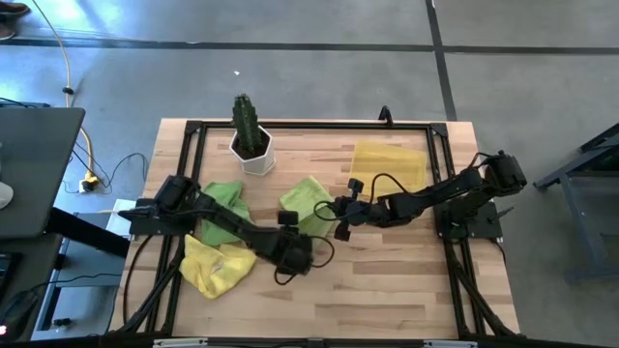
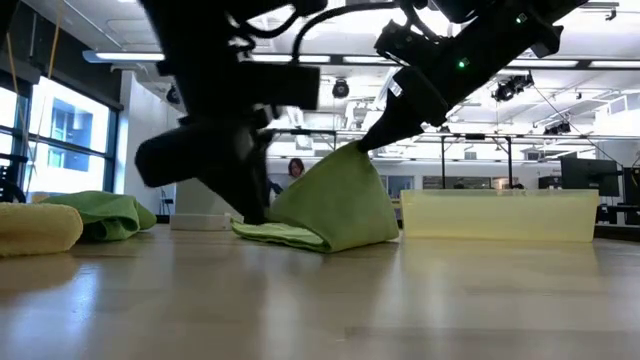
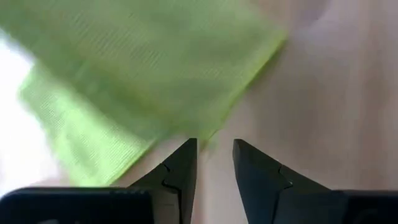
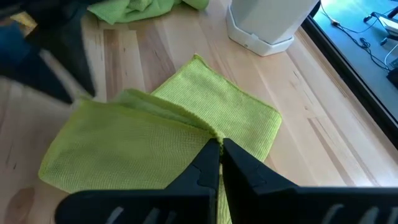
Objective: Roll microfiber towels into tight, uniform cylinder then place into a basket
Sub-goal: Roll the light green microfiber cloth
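Wooden tabletop point(image 1: 387, 280): my right gripper point(image 4: 220, 144) pinches the green towel point(image 4: 161, 143) at its edge, lifting it to fold; left gripper point(image 3: 214, 152), jaws parted and empty, waits just beside it.

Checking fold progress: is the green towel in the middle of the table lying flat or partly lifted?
Partly lifted. The right gripper, shut on the green towel, holds one edge up in a peak while the rest lies on the table.
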